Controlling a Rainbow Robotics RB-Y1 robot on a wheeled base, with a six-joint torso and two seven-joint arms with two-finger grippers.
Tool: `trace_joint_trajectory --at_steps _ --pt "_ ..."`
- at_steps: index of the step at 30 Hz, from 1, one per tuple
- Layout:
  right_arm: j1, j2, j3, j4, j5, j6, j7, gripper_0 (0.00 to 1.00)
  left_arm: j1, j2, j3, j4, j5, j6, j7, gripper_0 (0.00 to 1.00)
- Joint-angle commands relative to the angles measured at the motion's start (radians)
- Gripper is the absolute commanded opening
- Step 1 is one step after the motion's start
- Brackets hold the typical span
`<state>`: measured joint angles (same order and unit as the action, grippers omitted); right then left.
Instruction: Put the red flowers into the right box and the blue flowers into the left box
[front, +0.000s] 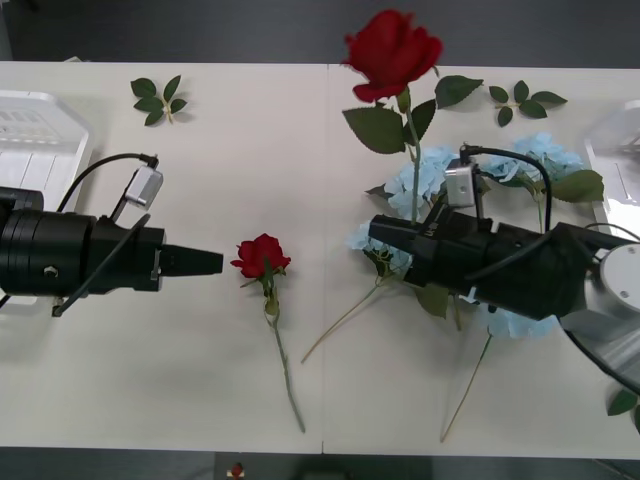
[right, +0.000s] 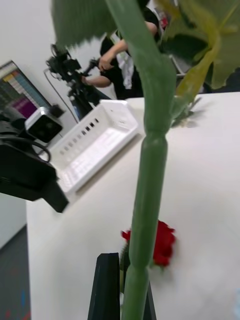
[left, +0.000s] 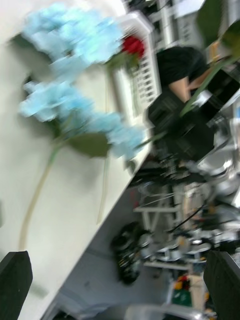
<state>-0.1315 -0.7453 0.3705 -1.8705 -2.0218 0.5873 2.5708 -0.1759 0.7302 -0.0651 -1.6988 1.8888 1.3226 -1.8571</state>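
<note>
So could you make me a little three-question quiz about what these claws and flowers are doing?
1. True or false: the right claw holds a red rose upright by its stem.
2. Which flowers lie on the table under the right arm? A) blue flowers B) yellow tulips C) white lilies
3. Fill in: the left claw hovers beside a second red rose lying on the ____.

Key: 1 true; 2 A; 3 table.

Both wrists are matte black cylinders. A small silver camera box (front: 143, 186) sits on each wrist, fed by a looping black cable (front: 100, 168). The right arm's elbow joint (front: 620, 290) is silver-grey.
</note>
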Motion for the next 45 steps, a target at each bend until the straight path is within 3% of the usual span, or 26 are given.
trace_joint_trajectory --at_steps 1,10,18,27,36,43,45 --pt "-0.019 -0.158 -0.024 -0.024 -0.066 -0.038 -0.047 0.0 -0.007 0.017 0.021 -0.002 -0.122 0.03 0.067 1.0" --pt "-0.019 -0.548 -0.022 0.154 -0.353 -0.069 -0.055 0.0 -0.066 -0.072 0.019 -0.015 -0.494 0.03 0.355 1.0" --pt "-0.017 -0.692 -0.022 0.456 -0.417 -0.05 -0.066 0.0 -0.097 -0.209 -0.028 -0.139 -0.866 0.024 0.622 1.0" --pt "-0.022 -0.689 -0.022 0.735 -0.233 -0.104 -0.078 0.0 -0.1 -0.27 -0.243 -0.285 -1.272 0.01 0.932 1.0" --pt "-0.049 -0.588 -0.022 0.85 -0.077 -0.251 -0.083 0.0 -0.105 -0.273 -0.437 -0.256 -1.562 -0.057 1.087 1.0" --pt "-0.117 -0.491 -0.022 0.955 0.069 -0.313 -0.081 0.01 -0.109 -0.304 -0.463 -0.173 -1.645 -0.118 1.105 1.0" --pt "-0.142 -0.476 -0.021 0.985 0.103 -0.316 -0.08 0.27 -0.116 -0.311 -0.466 -0.144 -1.653 -0.138 1.104 1.0"
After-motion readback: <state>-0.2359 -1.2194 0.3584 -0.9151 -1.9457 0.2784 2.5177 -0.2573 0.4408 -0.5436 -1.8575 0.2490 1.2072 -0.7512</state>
